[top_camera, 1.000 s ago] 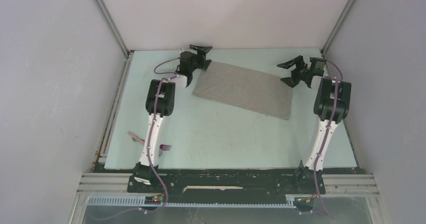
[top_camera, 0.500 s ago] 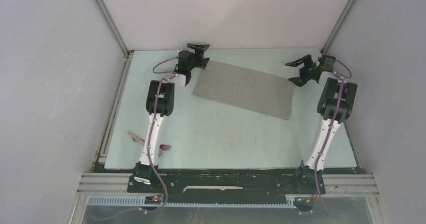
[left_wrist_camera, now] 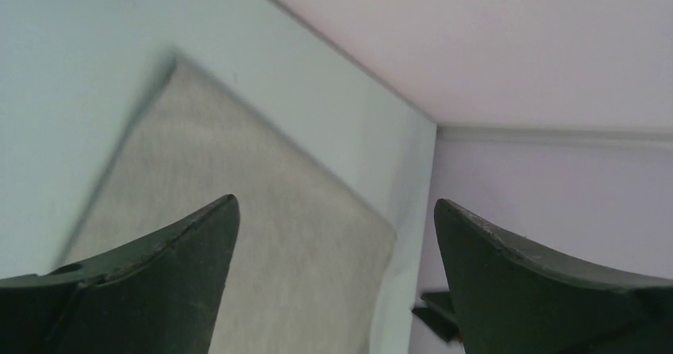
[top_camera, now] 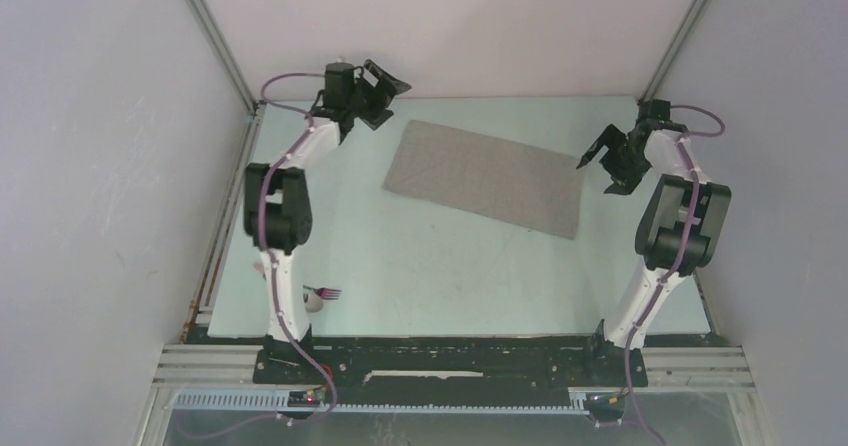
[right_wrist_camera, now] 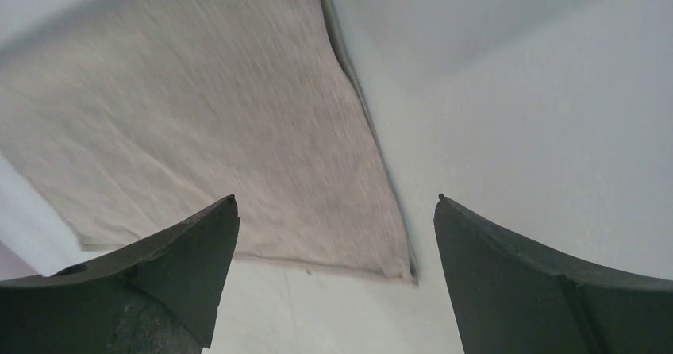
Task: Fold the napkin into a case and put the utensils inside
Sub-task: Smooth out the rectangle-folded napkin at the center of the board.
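Note:
The napkin (top_camera: 485,176) lies flat on the table as a light-grey folded rectangle, slanting down to the right. My left gripper (top_camera: 385,88) is open and empty, raised off the napkin's far left corner; the left wrist view looks along the napkin (left_wrist_camera: 238,235) between the fingers. My right gripper (top_camera: 603,161) is also open and empty, just right of the napkin's right edge. In the right wrist view the napkin (right_wrist_camera: 198,116) ends in a near corner between the fingers. The utensils lie at the near left: the fork (top_camera: 329,293) and the pale spoon bowl (top_camera: 316,306), partly hidden by the left arm.
White enclosure walls stand close on the left, right and back, with metal frame posts (top_camera: 215,36) at the far corners. The pale green table top (top_camera: 450,266) ends at a black base rail (top_camera: 440,356) in front.
The left arm has swung left and back, lifting its gripper away from the napkin's corner. The right gripper has drawn off to the right and turned downward. The napkin has stayed put.

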Motion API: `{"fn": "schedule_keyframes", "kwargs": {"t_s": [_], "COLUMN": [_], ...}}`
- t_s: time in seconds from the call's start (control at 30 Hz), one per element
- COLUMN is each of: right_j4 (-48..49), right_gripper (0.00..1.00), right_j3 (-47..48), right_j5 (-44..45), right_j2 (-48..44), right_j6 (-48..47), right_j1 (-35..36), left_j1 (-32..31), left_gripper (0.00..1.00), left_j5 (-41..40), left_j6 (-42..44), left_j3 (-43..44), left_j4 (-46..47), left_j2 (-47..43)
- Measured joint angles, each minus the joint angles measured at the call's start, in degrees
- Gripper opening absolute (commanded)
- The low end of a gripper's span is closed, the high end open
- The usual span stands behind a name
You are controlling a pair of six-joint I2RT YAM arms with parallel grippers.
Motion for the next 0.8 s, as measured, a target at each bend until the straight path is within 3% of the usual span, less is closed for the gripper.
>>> {"fn": "schedule_keyframes", "kwargs": {"t_s": [0.07,0.23,0.37,0.47,0.67,0.8], "right_j4": [-3.48,-8.72,-11.17,-11.80,-12.55,-13.18], "right_gripper": [0.98,0.80,0.71,0.68,0.72,0.71], "right_j3": [-1.14,-1.38,-0.44,1.92,6.10,8.61], "right_j5": [2.12,7.52,9.22,9.64,11.34,12.72], "right_j2": [-1.40,-0.07,1.51,4.11,9.14,11.23], "right_j6": [-1.14,-3.45,-4.70,-5.16,-6.03,-6.16], "right_j1": [1.60,4.59,4.90,5.01,6.73,8.76], "left_j1": [-0.17,-4.20,-12.28,-17.03,-18.12,-18.12], "left_gripper": [1.00,0.99,0.98,0.98,0.98,0.98], "left_j5": [0.57,1.27,3.50,4.26,2.21,0.81], "left_j6": [1.64,4.11,8.00,11.58,17.99,21.31], "left_j3": [-8.70,-32.39,-44.50,-52.61,-58.75,-58.82], "left_j4": [-1.55,-3.10,-6.05,-10.36,-18.73,-22.67], "left_j2": [-10.23,-32.79,-41.46,-48.54,-66.73,-73.26]}}
